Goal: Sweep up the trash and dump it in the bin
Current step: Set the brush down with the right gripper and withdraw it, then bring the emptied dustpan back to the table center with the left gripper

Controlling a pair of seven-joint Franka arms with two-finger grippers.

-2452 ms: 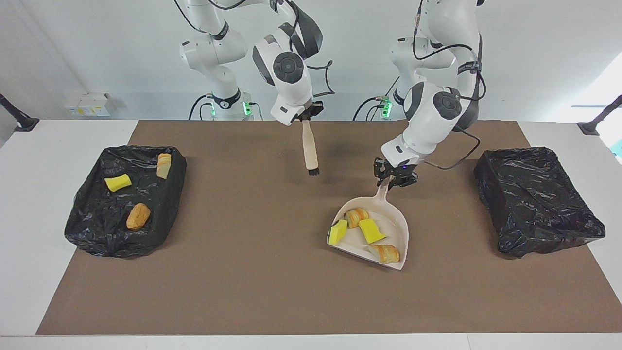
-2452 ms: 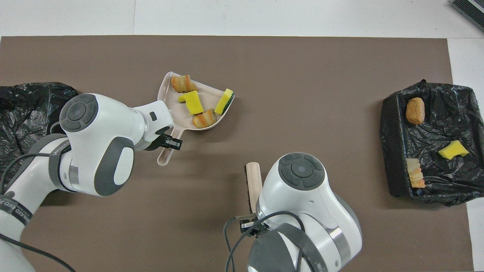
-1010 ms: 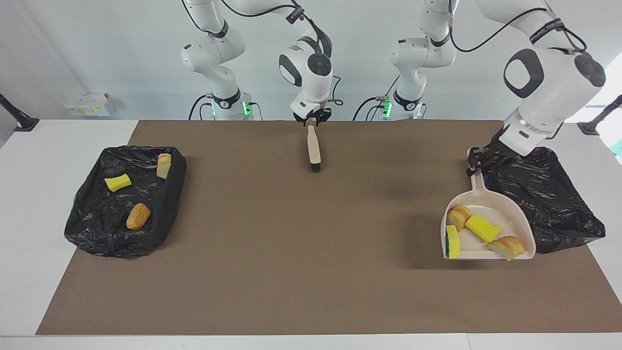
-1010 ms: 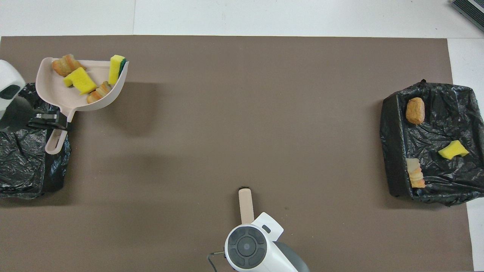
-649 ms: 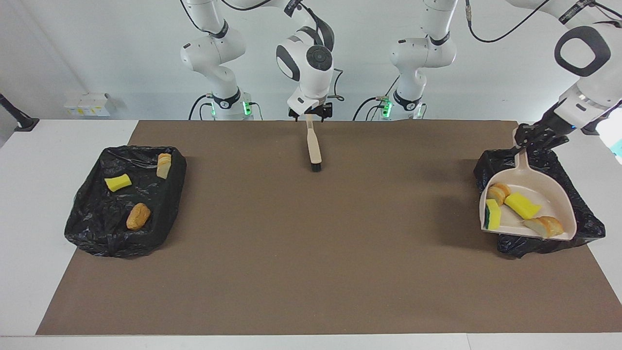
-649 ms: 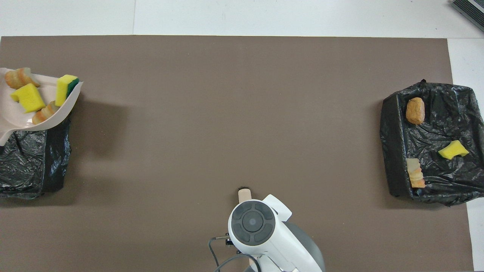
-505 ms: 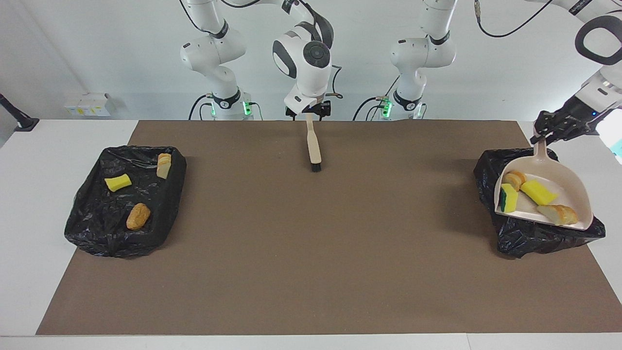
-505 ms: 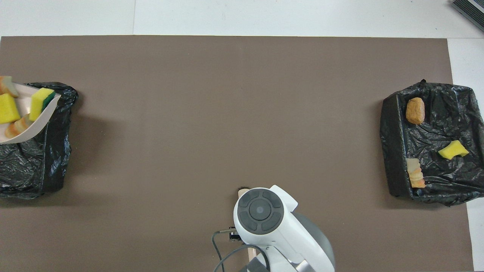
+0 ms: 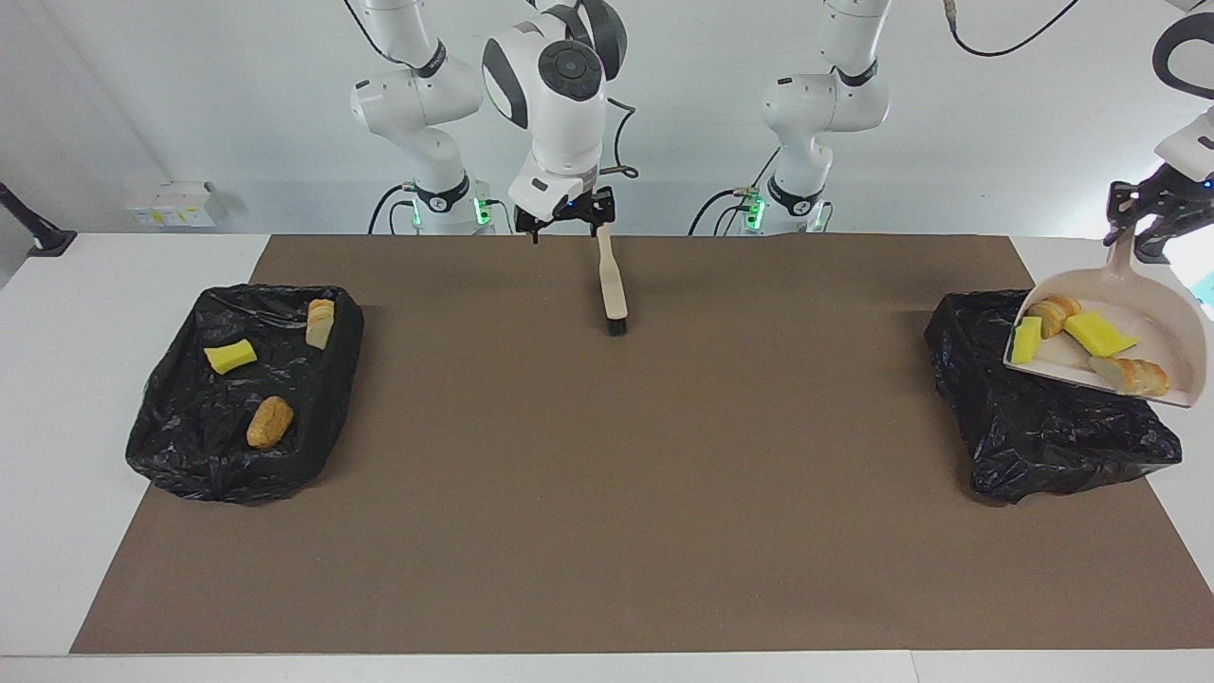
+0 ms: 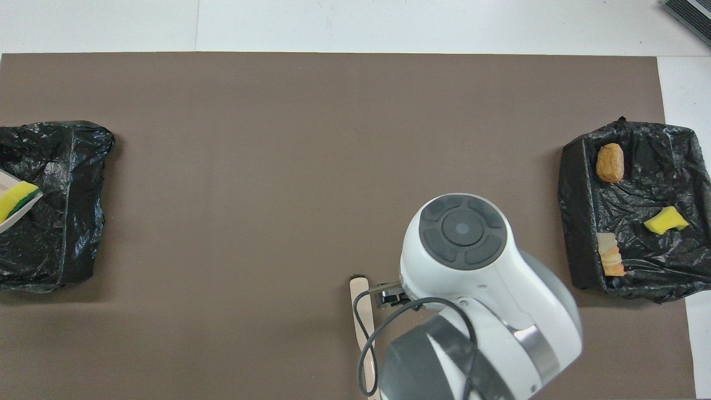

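My left gripper [image 9: 1143, 216] is shut on the handle of the beige dustpan [image 9: 1162, 318] and holds it tilted in the air over the black bin [image 9: 1043, 417] at the left arm's end. In the pan lie two yellow chunks [image 9: 1098, 332] and two croissants [image 9: 1131, 376]. Only the pan's corner [image 10: 12, 218] with one yellow chunk [image 10: 15, 199] shows in the overhead view. My right gripper [image 9: 566, 218] is open, raised well above the brush [image 9: 613, 283], which lies on the mat.
A second black bin [image 9: 190, 446] at the right arm's end holds a yellow chunk [image 9: 229, 357], a croissant [image 9: 321, 323] and a bread roll [image 9: 270, 421]. The brown mat [image 9: 607, 493] covers the table between the bins.
The left arm carried the loaded dustpan from mid-table to over the bin and lifted it higher. The right gripper set the brush down, let go and shifted aside.
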